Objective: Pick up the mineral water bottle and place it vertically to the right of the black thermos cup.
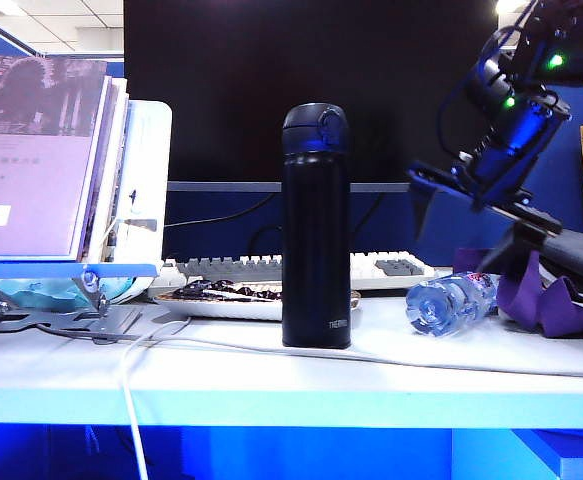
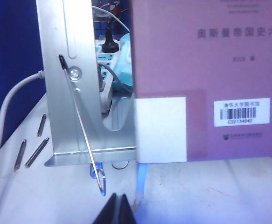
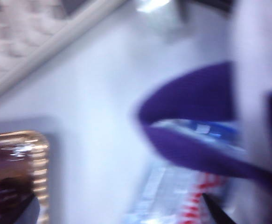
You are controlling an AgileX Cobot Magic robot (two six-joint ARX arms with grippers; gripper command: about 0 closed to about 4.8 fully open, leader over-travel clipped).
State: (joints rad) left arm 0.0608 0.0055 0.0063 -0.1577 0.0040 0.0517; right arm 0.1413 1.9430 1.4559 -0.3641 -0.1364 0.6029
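The right gripper (image 1: 449, 200) hangs jaws apart, tilted down over the mineral water bottle (image 1: 451, 301) lying on its side right of the upright black thermos cup (image 1: 316, 228), while the left gripper (image 2: 117, 210), fingers together, sits low facing a book (image 2: 205, 79).

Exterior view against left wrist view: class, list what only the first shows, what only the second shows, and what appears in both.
Only the exterior view: the tall black thermos cup upright, the clear ridged mineral water bottle lying to its right, and the open right gripper above it. Only the left wrist view: the shut left gripper and three loose metal pins. Both: the pink book on its silver metal stand.
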